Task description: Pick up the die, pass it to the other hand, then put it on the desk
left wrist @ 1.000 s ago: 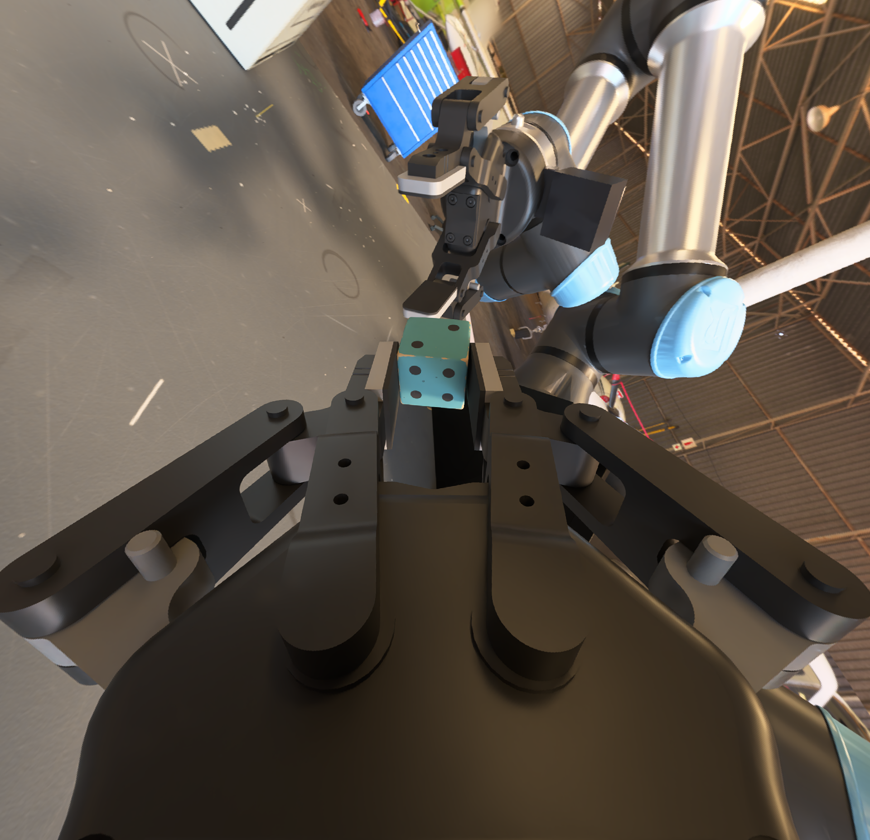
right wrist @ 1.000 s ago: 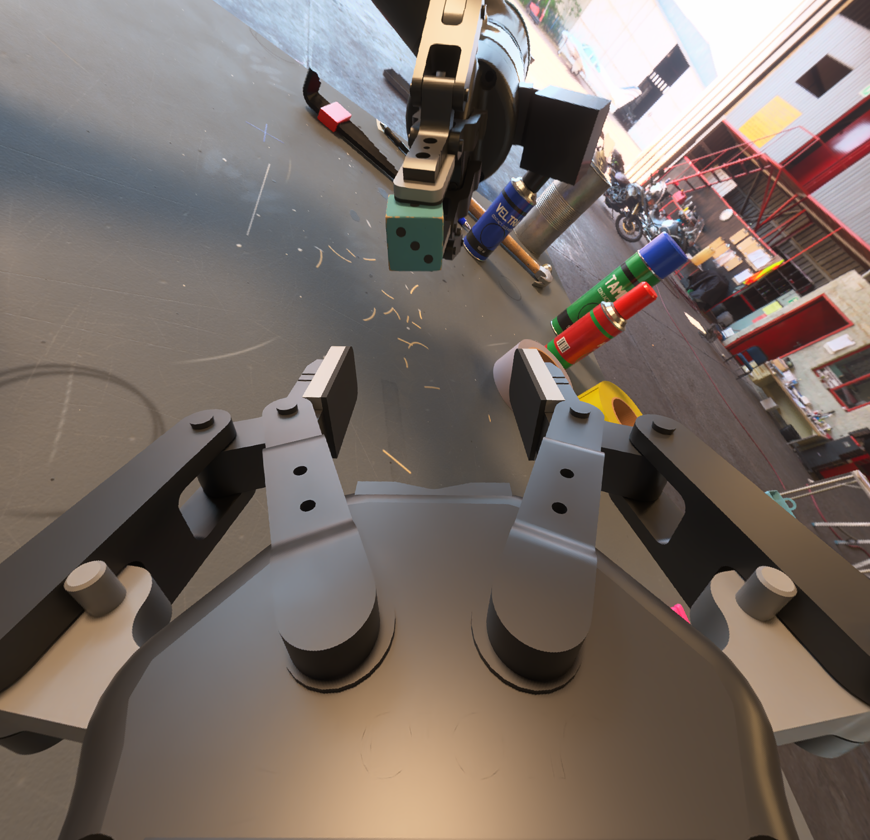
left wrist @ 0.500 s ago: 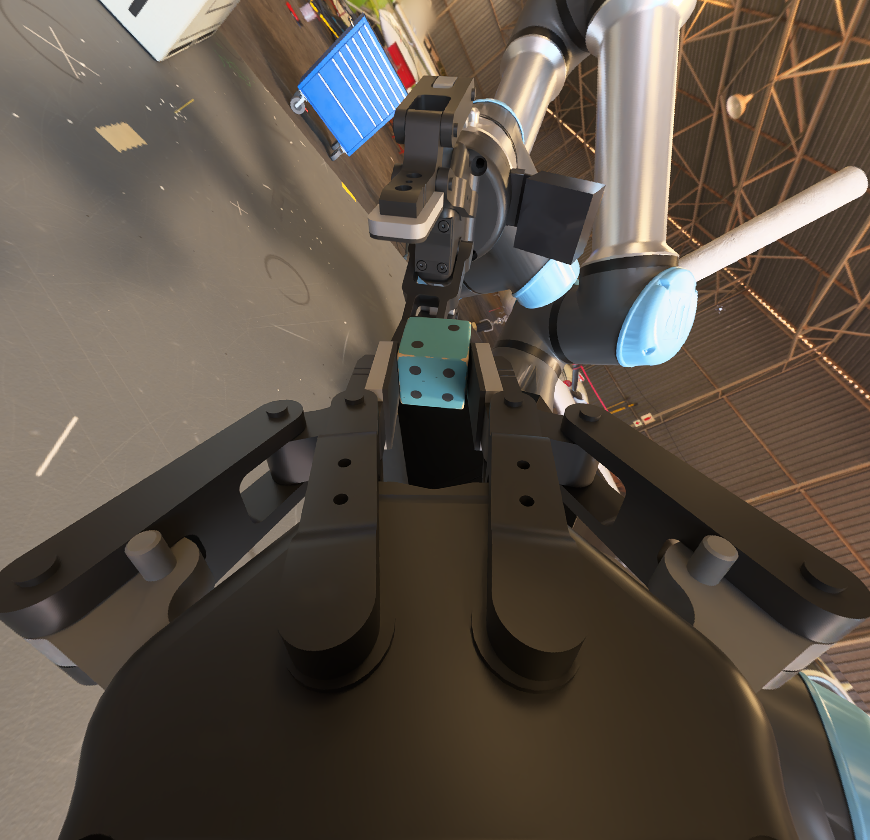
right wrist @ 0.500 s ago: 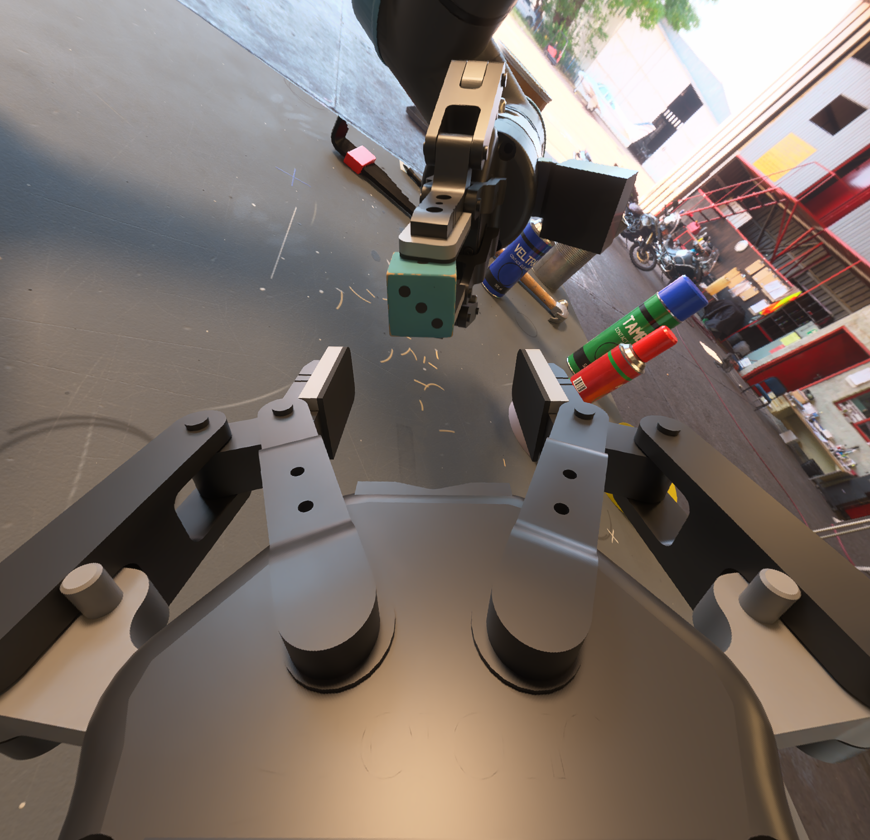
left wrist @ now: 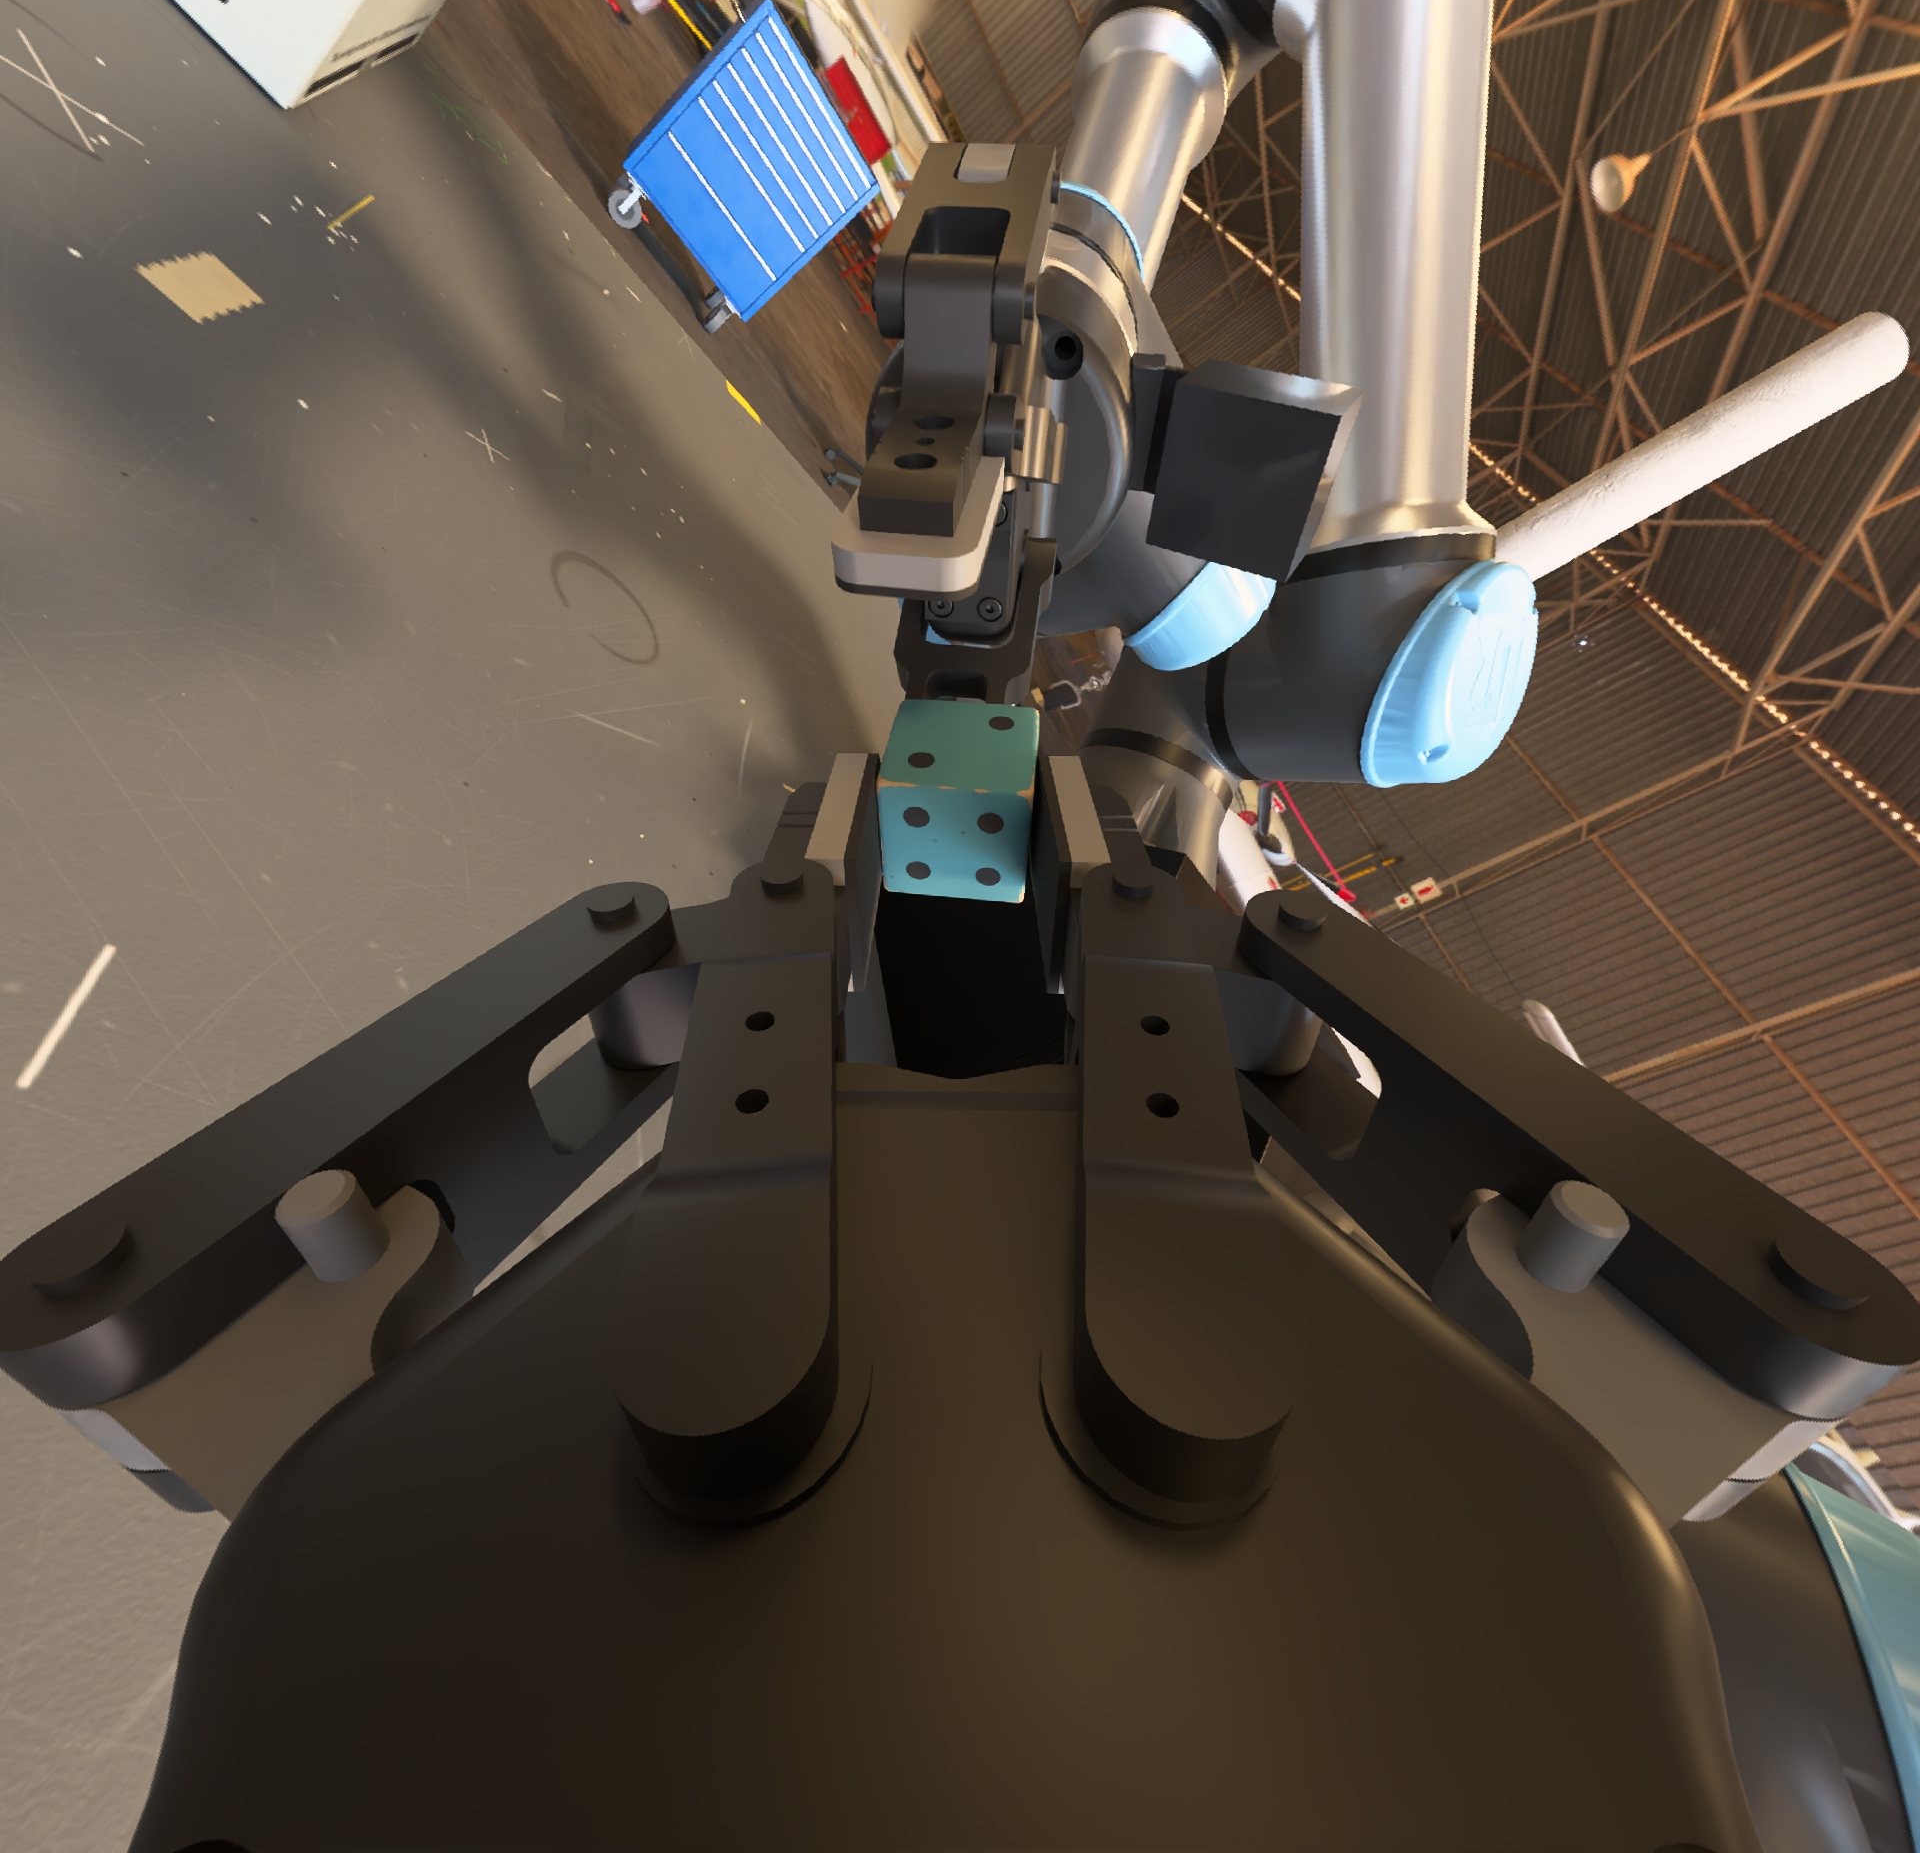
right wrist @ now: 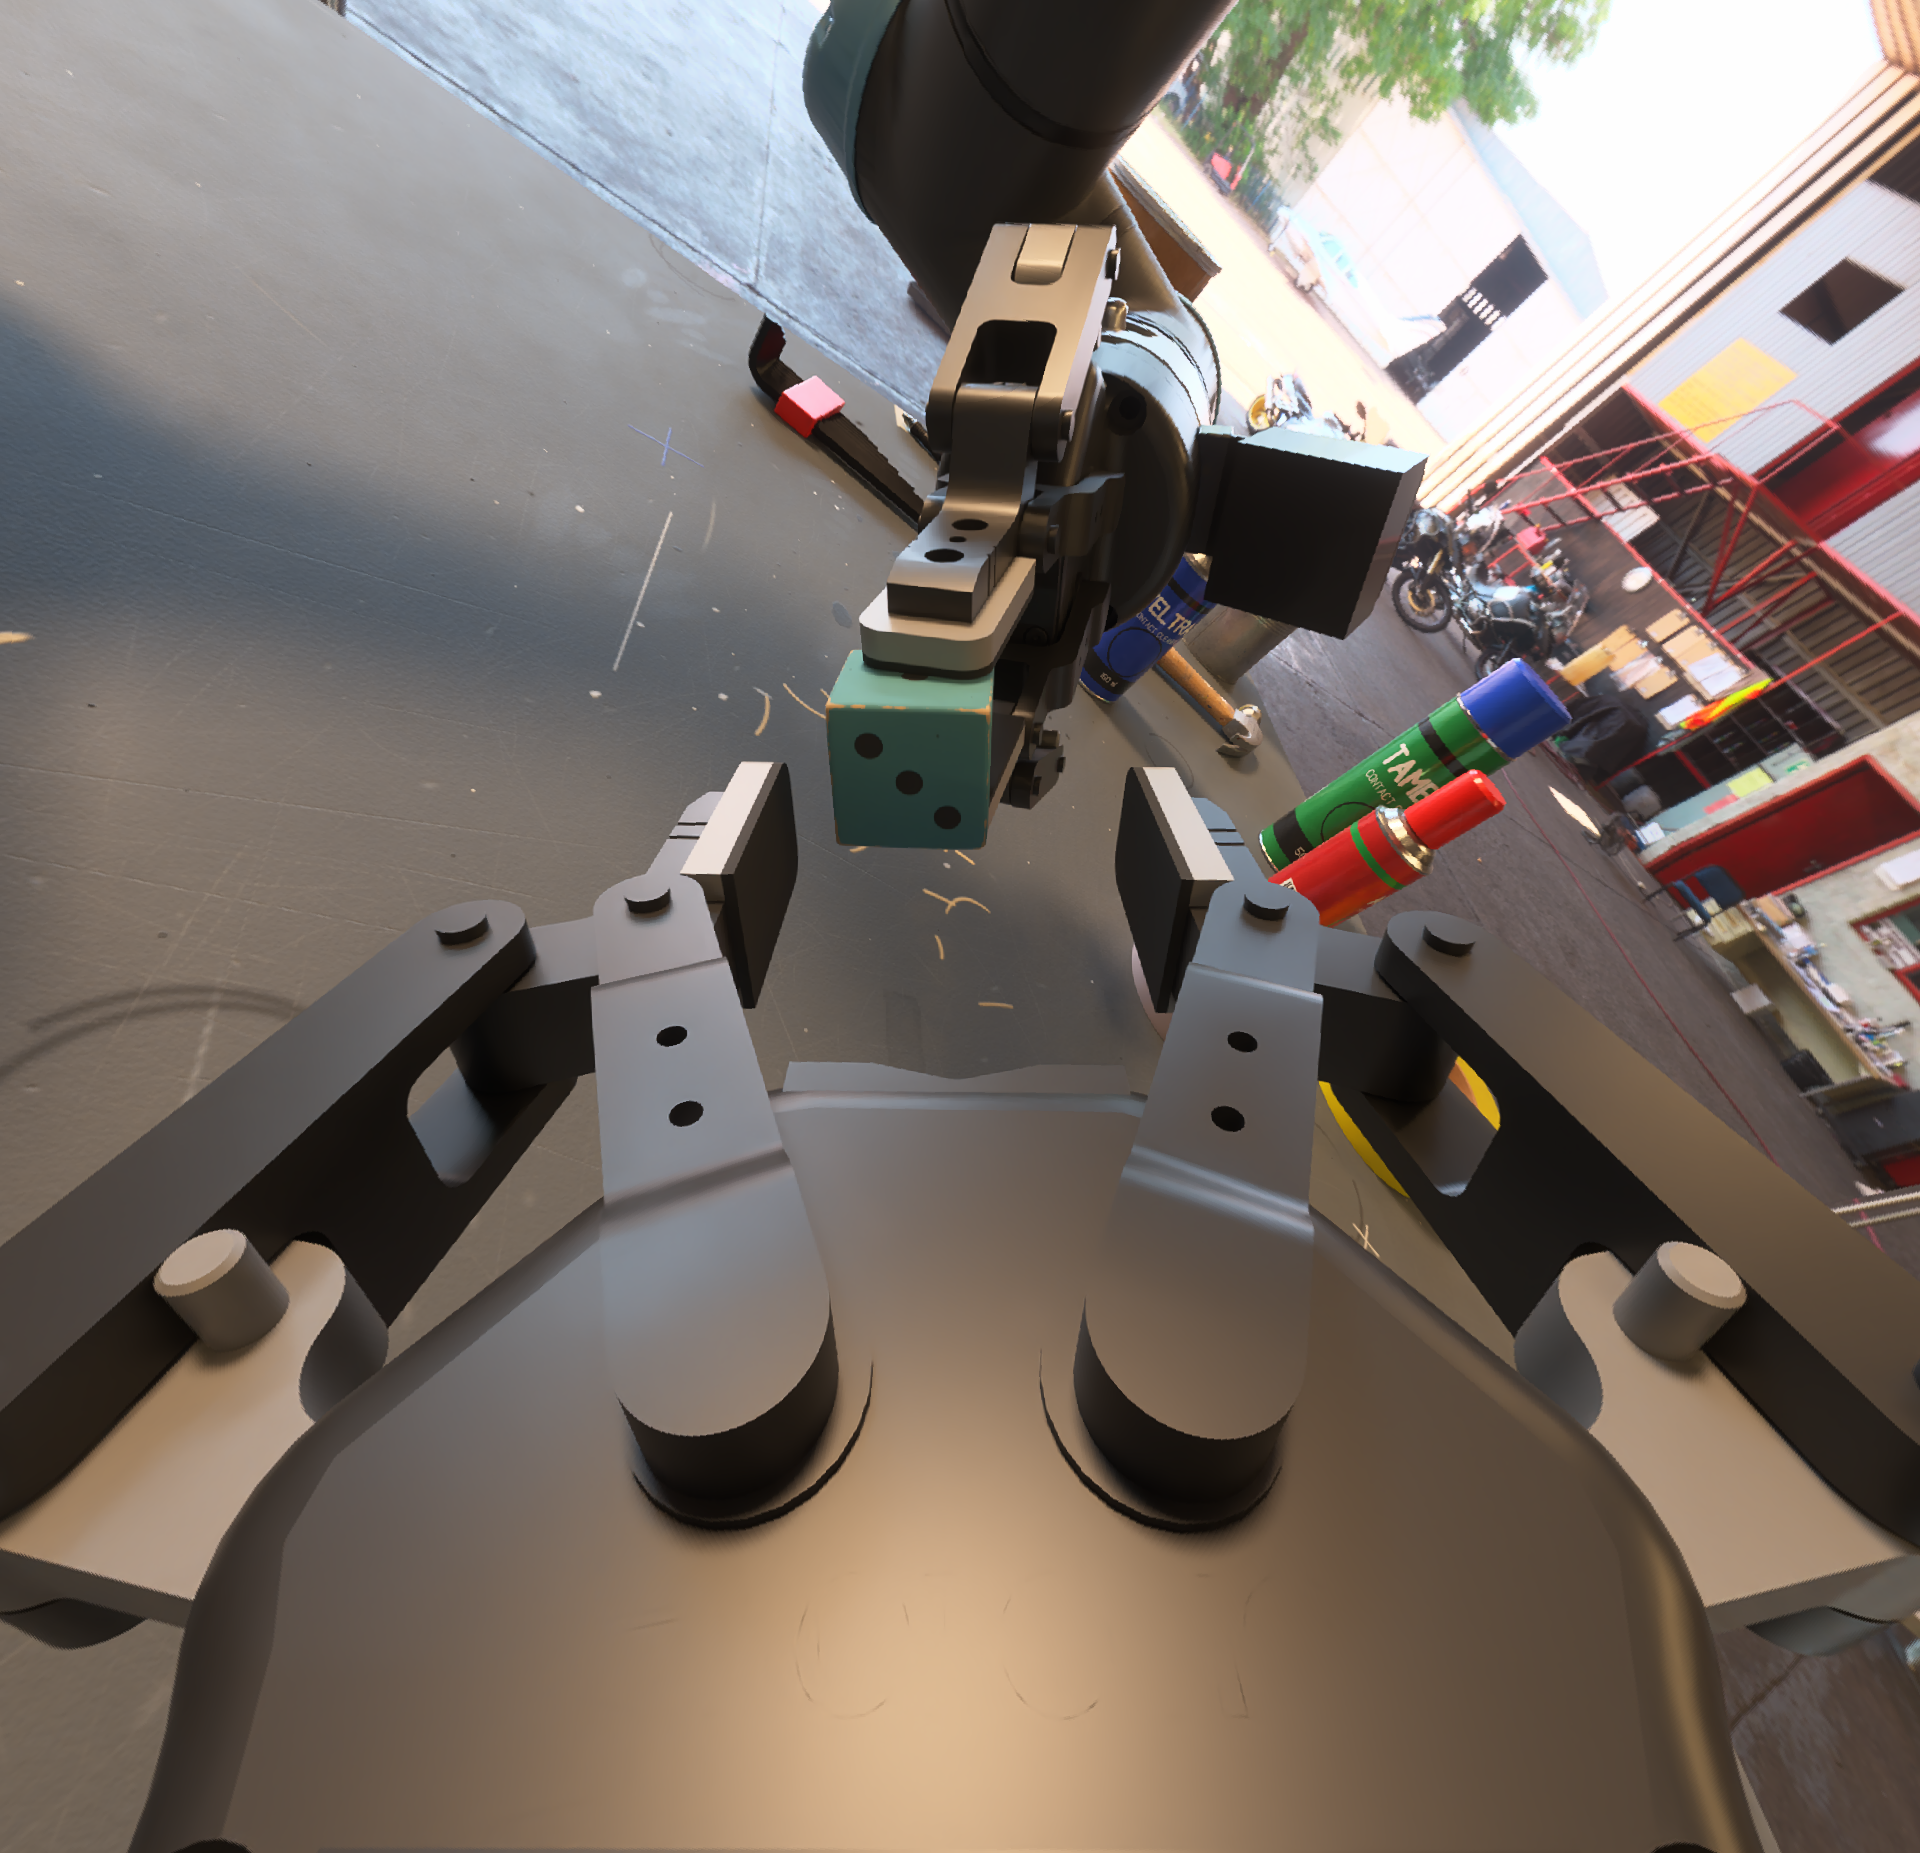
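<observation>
Closer now, the wide-open, empty right gripper nears the die pinched in the left gripper, where a misaligned closing could knock it loose.

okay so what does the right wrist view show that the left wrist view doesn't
Only the right wrist view shows the spray cans, a red-handled tool on the desk and the die's three-dot face. Only the left wrist view shows a blue cart and the four-dot face. Both show the teal die held in the left gripper, with the right gripper open.
</observation>
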{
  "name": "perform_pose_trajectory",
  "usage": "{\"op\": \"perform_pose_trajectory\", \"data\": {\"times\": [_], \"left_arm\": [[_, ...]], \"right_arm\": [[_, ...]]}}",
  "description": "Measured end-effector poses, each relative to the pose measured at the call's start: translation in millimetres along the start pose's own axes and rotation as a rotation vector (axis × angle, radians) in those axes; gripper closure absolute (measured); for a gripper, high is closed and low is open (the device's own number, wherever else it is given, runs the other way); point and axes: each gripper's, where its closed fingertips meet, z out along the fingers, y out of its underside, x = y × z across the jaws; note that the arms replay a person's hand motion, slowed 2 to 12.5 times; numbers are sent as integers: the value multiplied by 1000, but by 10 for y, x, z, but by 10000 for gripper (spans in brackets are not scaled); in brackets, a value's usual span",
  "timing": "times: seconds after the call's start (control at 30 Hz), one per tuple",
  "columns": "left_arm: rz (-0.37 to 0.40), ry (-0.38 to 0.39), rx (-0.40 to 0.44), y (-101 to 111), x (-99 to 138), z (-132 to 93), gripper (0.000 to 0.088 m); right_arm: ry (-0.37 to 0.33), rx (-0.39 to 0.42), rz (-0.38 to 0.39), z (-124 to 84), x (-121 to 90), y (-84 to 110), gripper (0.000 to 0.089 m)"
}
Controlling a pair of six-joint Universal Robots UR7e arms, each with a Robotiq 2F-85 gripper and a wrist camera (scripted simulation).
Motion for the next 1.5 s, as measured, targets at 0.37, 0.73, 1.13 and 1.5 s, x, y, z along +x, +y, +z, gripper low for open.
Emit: {"op": "perform_pose_trajectory", "data": {"times": [0.37, 0.73, 1.13, 1.5], "left_arm": [[4, 0, -13, 22, 1, 29, 620], [12, 9, -11, 6, 6, 23, 625], [11, 17, -13, 27, 1, 24, 625], [9, 38, 7, 19, 17, 30, 630]], "right_arm": [[-4, 11, -1, 35, -8, -66, 437], [-33, -4, -3, 62, -70, -77, 593], [-45, -19, -25, 66, -94, -72, 621], [-44, -38, -35, 46, -72, -73, 643]]}}
